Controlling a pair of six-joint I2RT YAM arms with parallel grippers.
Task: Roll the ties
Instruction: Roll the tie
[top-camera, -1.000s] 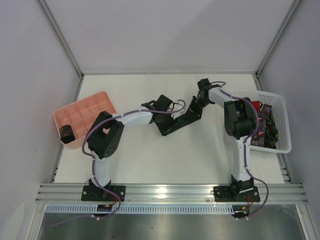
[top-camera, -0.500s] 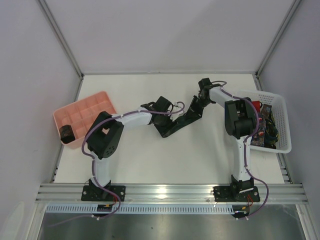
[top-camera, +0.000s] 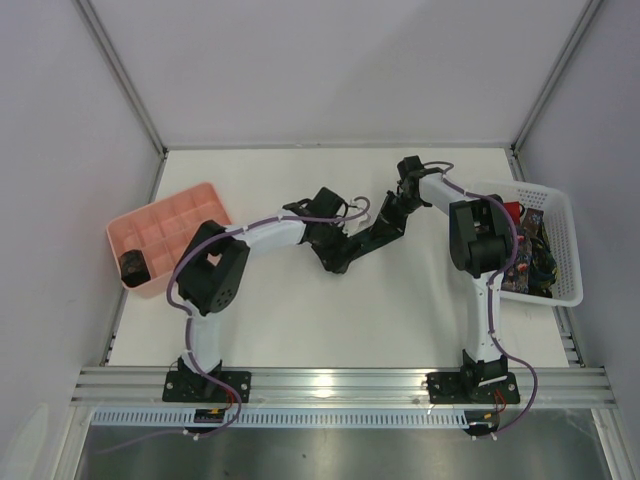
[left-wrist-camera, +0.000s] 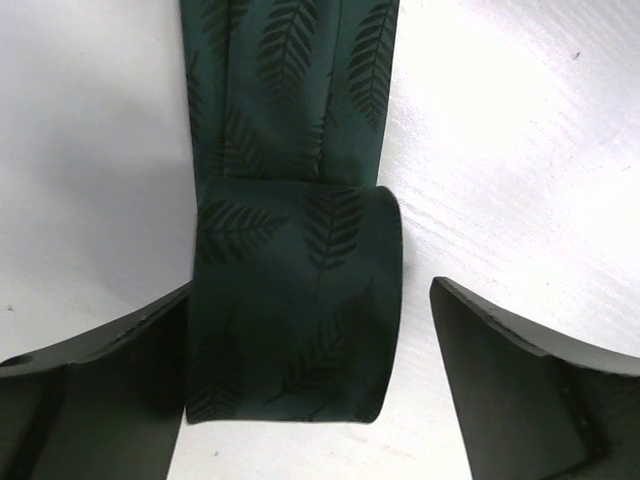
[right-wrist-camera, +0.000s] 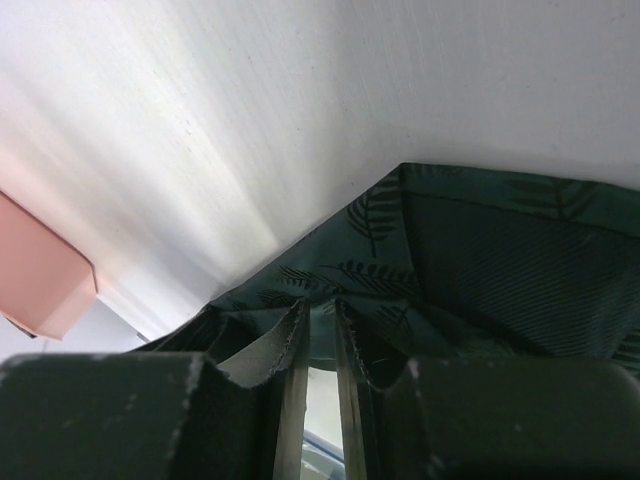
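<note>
A dark green leaf-patterned tie (left-wrist-camera: 295, 310) lies on the white table, its near end folded over on itself. My left gripper (left-wrist-camera: 310, 385) stands open around that folded end; the fold sits close against the left finger (left-wrist-camera: 100, 395) and well apart from the right finger. From above, the tie (top-camera: 366, 240) runs diagonally from my left gripper (top-camera: 337, 252) up to my right gripper (top-camera: 392, 208). My right gripper (right-wrist-camera: 318, 325) is shut on the tie's (right-wrist-camera: 480, 250) other end, the fabric bunched at its tips. A rolled dark coil (top-camera: 133, 266) sits in the pink tray (top-camera: 170, 222).
The pink compartment tray stands at the table's left edge, and its corner (right-wrist-camera: 40, 285) shows in the right wrist view. A white lattice basket (top-camera: 560, 250) at the right edge holds more ties, one red (top-camera: 510, 211). Grey walls enclose the table.
My left gripper has opened and let go of the tie's folded end, which now lies flat between its fingers. The right gripper has kept its hold.
</note>
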